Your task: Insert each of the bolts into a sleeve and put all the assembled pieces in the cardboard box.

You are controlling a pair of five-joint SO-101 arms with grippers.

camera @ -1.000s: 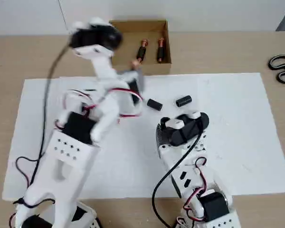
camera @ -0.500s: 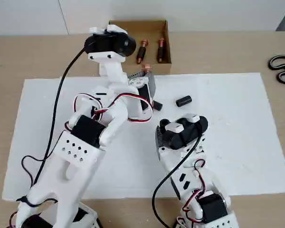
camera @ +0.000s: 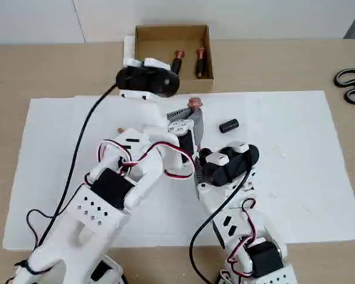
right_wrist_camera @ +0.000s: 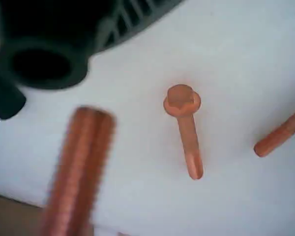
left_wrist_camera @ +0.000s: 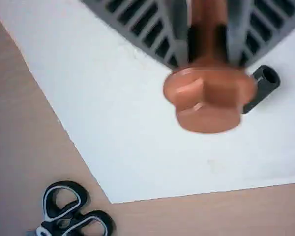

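Above the paper [camera: 296, 154], left arm [camera: 136, 160] bent — left end effector [left_wrist_camera: 209, 37] pinches a bolt [left_wrist_camera: 209, 96], right end effector [right_wrist_camera: 49, 46] a sleeve [right_wrist_camera: 37, 66].

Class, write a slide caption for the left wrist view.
Left pincer grips a copper bolt by its shank over the white sheet; a black sleeve lies there, scissors on the table.

**Lighting: bright, even, diffuse**

Lit evenly from above across the table [camera: 47, 65] and white sheet [camera: 296, 148]. Soft, faint shadows on the sheet. Mild shade inside the cardboard box [camera: 160, 47]. Bolt [left_wrist_camera: 206, 98] head bright on upper facets, darker beneath.
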